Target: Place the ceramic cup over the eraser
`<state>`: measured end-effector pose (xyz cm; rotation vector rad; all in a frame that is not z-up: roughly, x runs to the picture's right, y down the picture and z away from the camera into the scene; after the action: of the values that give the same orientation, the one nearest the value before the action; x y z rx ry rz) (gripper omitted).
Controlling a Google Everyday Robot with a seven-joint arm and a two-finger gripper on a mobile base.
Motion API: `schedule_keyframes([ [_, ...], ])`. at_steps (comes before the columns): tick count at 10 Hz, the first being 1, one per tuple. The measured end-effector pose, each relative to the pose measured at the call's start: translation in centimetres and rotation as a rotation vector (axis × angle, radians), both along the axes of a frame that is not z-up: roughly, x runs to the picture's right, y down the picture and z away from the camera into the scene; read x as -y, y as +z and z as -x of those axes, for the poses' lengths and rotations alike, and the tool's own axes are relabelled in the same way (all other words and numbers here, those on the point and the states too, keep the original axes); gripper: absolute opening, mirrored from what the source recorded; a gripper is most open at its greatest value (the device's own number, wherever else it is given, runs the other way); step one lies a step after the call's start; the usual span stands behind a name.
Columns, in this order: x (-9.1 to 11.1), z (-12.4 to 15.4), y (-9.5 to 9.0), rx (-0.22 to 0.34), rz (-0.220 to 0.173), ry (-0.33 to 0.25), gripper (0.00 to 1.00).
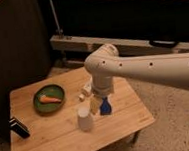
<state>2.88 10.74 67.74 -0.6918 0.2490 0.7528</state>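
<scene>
In the camera view my pincer (pixel 95 105) hung well above the worktop (pixel 59 146), just beside the white cup (pixel 84 118). Whether it was open or closed, I could not tell. The black eraser (pixel 19 127) lay well apart, at the worktop's left edge.

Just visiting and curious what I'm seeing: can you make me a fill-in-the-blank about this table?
The carrot lies on a ___ plate.
The ___ eraser lies at the edge of the table, far from the ceramic cup.
The gripper hangs beside the ceramic cup, next to a ___ object.
Missing: green; black; blue.
</scene>
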Motion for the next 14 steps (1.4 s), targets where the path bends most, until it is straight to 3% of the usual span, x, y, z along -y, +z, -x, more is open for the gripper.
schedule_keyframes([
  [7, 0.0, 0.0, 0.0, -0.004, 0.000, 0.003, 0.80],
  [9, 0.9, 0.3, 1.5, -0.056, -0.027, 0.053, 0.80],
  [11, 3.3, 2.0, 4.2, -0.095, -0.072, 0.135, 0.80],
  [14, 4.6, 4.8, 6.1, -0.100, -0.100, 0.201, 0.80],
])
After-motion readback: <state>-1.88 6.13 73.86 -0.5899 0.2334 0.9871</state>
